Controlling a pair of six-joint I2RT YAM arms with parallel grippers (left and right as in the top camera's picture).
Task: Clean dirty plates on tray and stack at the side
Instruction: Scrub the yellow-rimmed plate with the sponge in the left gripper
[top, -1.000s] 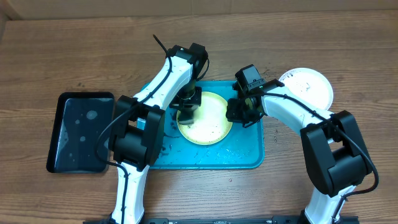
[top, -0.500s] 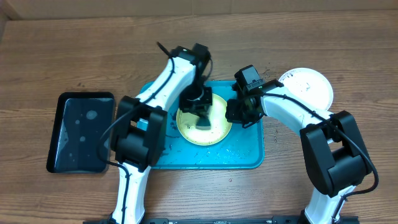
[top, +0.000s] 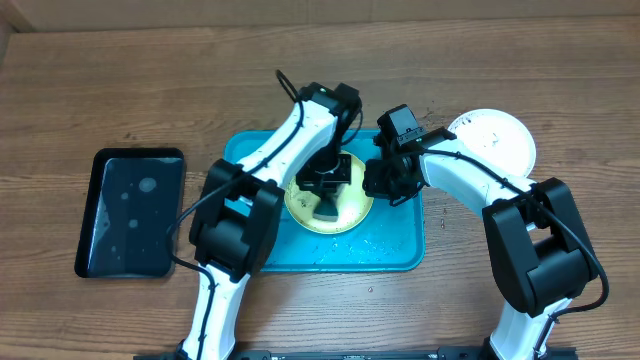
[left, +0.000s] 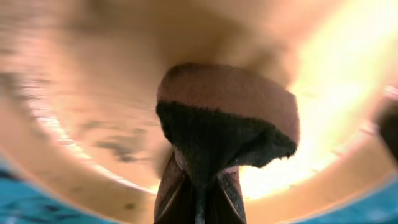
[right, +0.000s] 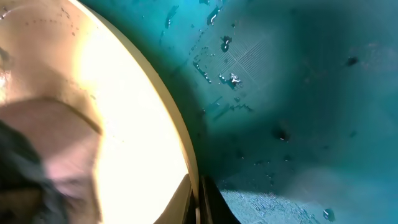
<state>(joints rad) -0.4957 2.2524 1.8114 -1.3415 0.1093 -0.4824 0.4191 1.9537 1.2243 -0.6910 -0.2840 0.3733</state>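
The yellow-green plate (top: 354, 212) lies mid-way on the turquoise tray (top: 400, 255), its right rim pinched in the closed right end effector (right: 198, 202); the left end effector (left: 198, 186), clamped on a dark sponge (left: 227, 112), presses the plate; the tray's near strip lies bare; a white plate (top: 495, 140) sits on the bench (top: 100, 80) off its far right corner; a black tray (top: 130, 210) flanks its left edge.

Wooden table (top: 100, 80) (plank grain), evenly lit
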